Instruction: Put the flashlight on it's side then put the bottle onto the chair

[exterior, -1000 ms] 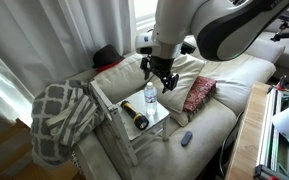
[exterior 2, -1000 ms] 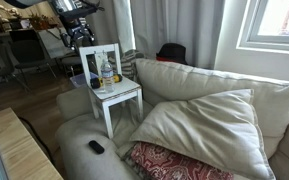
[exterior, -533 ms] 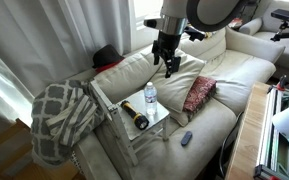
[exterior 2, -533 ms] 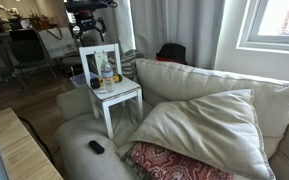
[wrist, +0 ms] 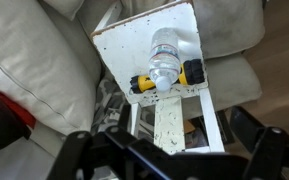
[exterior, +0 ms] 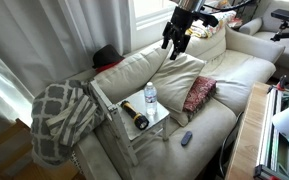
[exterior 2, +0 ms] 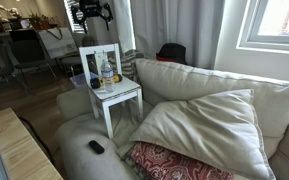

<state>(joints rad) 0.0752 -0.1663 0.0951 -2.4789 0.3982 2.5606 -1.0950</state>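
Fingers (wrist: 79,155) are spread wide and hold nothing. In an exterior view they hang high in the air over the back of the sofa (exterior: 219,75). In the wrist view the chair (wrist: 124,45) sits well below them, its white seat carrying both things. The flashlight (wrist: 139,85) lies on its side near one edge of the seat. The bottle (wrist: 169,50) stands upright just beside it; whether the two touch cannot be told. Both are well apart from the fingers.
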